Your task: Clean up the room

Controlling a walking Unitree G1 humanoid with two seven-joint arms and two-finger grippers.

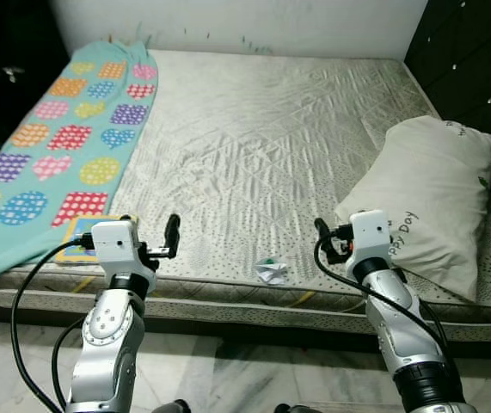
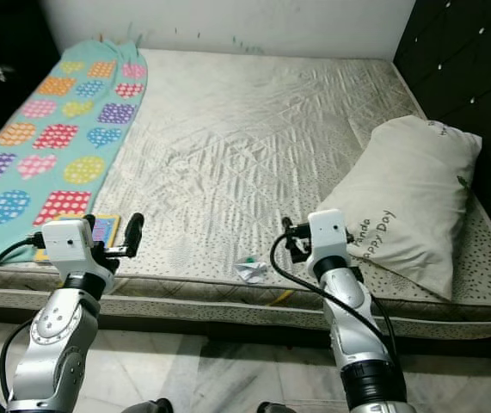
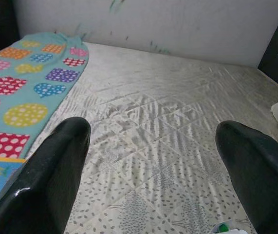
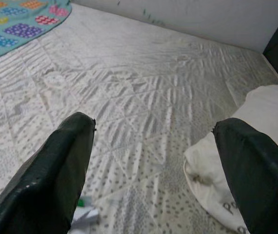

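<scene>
A small crumpled white wrapper with a green spot [image 1: 272,271] lies on the grey quilted mattress [image 1: 254,146] near its front edge, between my two arms. A blue and yellow book [image 1: 77,234] rests at the front left corner, partly on the teal patchwork blanket [image 1: 64,138]. A white pillow [image 1: 430,194] lies at the right. My left gripper [image 1: 157,244] hovers open over the front edge beside the book. My right gripper [image 1: 331,243] is open too, just left of the pillow's near corner. Both hold nothing; the wrapper [image 4: 85,214] sits low between them.
A white wall runs behind the bed's head. Dark padded panels [image 1: 477,60] close off the right side. Pale tiled floor [image 1: 228,370] lies under me in front of the bed frame. The left side beyond the blanket is dark.
</scene>
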